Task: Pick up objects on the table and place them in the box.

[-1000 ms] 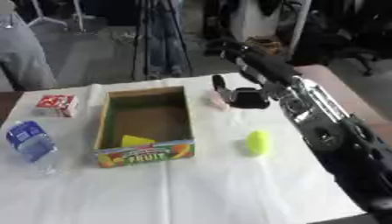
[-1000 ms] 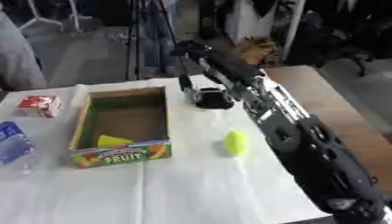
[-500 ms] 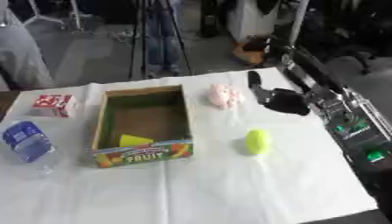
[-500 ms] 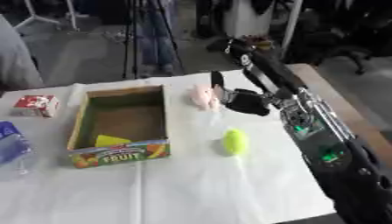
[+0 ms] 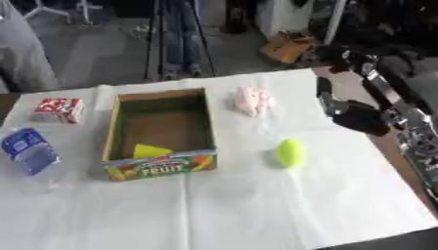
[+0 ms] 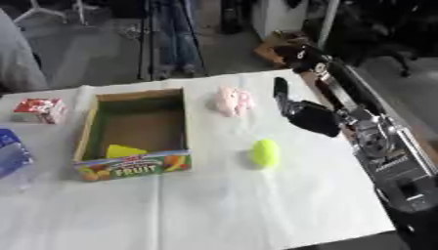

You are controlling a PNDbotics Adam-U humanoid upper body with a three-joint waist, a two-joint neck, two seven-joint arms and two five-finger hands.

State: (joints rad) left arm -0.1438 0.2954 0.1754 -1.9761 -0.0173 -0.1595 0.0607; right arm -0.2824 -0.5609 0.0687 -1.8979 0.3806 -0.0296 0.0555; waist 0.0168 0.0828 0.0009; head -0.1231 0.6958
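Right hand (image 6: 308, 116) hangs over the table's right side, to the right of the box (image 5: 159, 128) and apart from it. It is dark and blurred; one finger sticks up straight, nothing visibly in it, but whether the rest of the fingers are curled or straight I cannot tell. Black and silver forearm (image 6: 381, 141) runs from it toward the lower right corner. Left hand shows in neither view.

Nearest things to the hand: pink soft object (image 5: 253, 100), lying on the white cloth (image 5: 256, 205) just right of the box's far right corner, between box and hand, not touching either. Yellow-green oval object (image 5: 289, 153), on the cloth to the right of the box's near right corner, below the hand in the view, apart from it and from the box.

Box is open cardboard, green inside, "FRUIT" printed on its near wall. A yellow piece (image 5: 150, 150) lies inside, against the near wall.

Left of the box: small red and white carton (image 5: 58, 109) near its far left corner, apart from it. Clear plastic bottle with blue label (image 5: 29, 155) lies on its side left of the box's near left corner, at the view's edge.
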